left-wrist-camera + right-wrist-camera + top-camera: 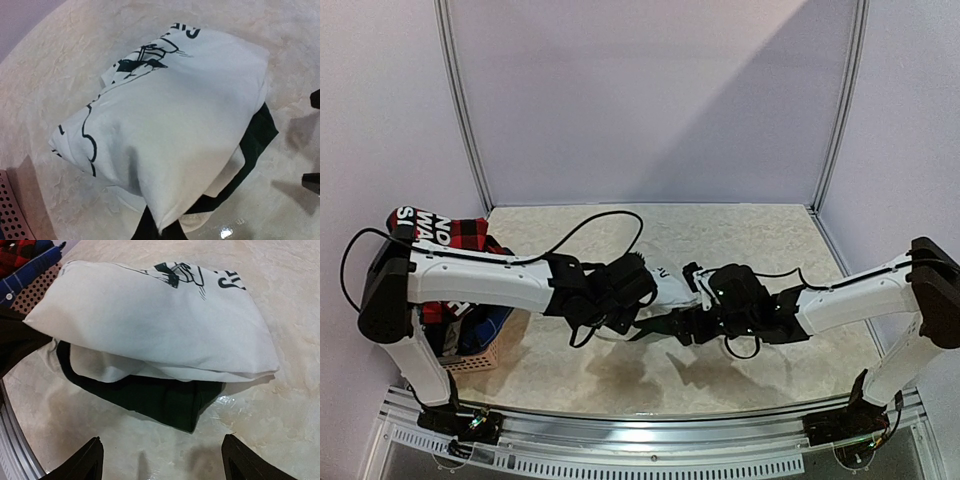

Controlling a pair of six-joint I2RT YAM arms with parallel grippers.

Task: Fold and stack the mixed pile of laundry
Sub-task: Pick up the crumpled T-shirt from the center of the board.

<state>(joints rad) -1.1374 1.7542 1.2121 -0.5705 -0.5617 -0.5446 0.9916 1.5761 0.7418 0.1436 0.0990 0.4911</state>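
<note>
mid-fold on the t-shirt (150, 315), which lay at the middle of the table (750, 235) between my arms. left gripper (638, 300) pinched shut on its lifted white edge; right gripper (162, 460) was wide, empty, near the green hem. next, i judged: right takes a corner, both fold over.

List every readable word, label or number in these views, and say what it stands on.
"NO", "WA" and "S": white letters on the plaid shirt; the rest is folded out of sight.
T-shirt: dark printed letters at its far edge, cut off and not readable.
No other text shows.
</note>
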